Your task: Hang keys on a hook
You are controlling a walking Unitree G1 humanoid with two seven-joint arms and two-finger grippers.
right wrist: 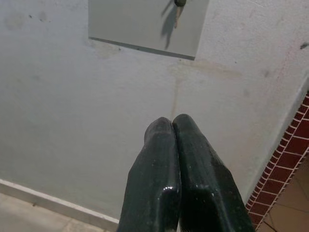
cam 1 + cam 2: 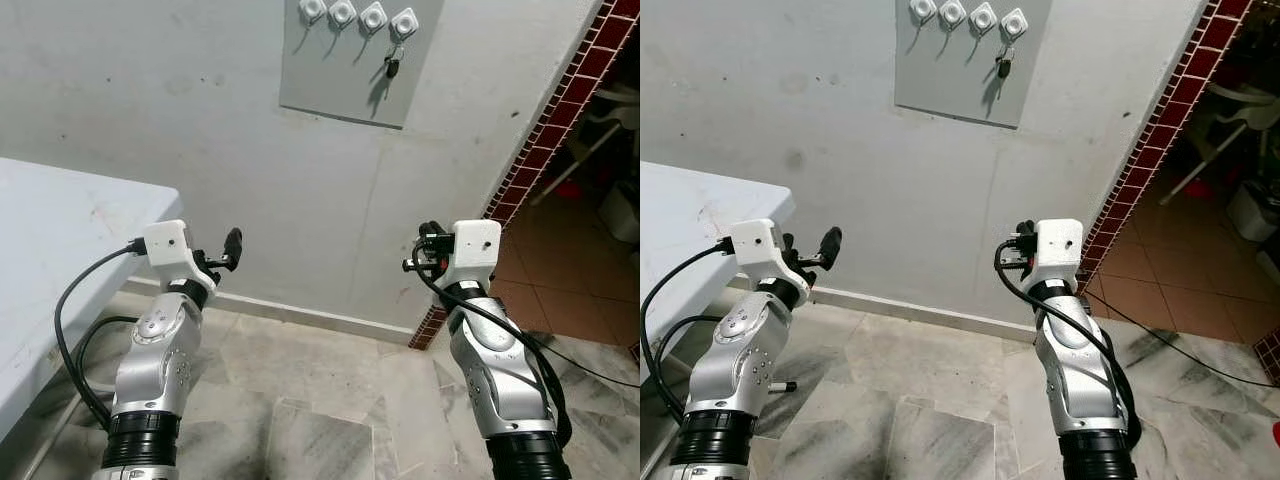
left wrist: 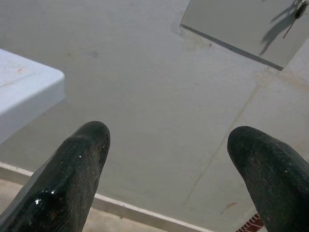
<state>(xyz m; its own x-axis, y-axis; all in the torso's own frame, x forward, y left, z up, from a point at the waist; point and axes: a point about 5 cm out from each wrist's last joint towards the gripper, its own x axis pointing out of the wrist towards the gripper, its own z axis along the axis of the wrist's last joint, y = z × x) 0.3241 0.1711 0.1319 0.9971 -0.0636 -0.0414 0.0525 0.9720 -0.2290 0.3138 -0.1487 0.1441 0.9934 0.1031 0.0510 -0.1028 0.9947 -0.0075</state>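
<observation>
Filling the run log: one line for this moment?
keys: hanging on rightmost hook | left gripper: open, empty | right gripper: shut, empty | both low, facing wall

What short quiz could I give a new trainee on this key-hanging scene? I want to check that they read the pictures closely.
1. True or false: the keys hang on the rightmost of the four hooks on the panel.
2. Which gripper has its fingers pressed together? A) left gripper B) right gripper C) both
3. Fill in: the white table stands on the robot's ____ side.

Key
1. True. The other three hooks are bare.
2. B. The left gripper's fingers stand wide apart and hold nothing.
3. Left.
</observation>
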